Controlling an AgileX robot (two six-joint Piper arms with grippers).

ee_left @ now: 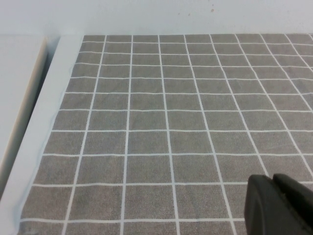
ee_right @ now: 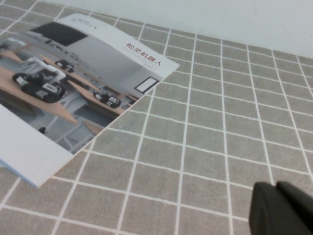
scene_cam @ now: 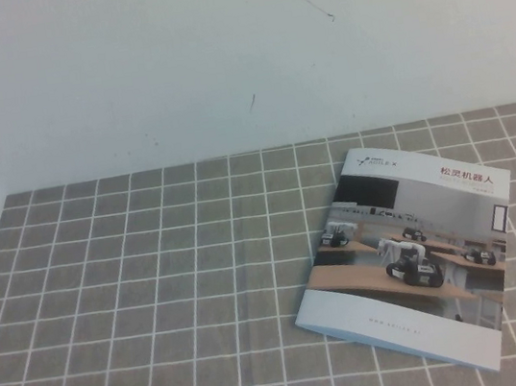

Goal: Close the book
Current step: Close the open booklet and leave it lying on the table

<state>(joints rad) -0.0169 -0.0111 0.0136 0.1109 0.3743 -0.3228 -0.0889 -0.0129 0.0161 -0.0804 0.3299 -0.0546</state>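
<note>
the book (scene_cam: 408,253) lies shut, cover up, on the checked cloth (scene_cam: 153,267). my right gripper (ee_right: 278,191) hangs near it, my left gripper (ee_left: 275,183) well apart, both closed, empty: i judge nothing's left to close.

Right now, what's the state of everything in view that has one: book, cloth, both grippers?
book: closed, front cover up, lying flat on the cloth, on the robot's right.
checked cloth: spread flat over the table.
left gripper: above bare cloth, no book in its view.
right gripper: above the cloth beside the book, not touching it.
</note>
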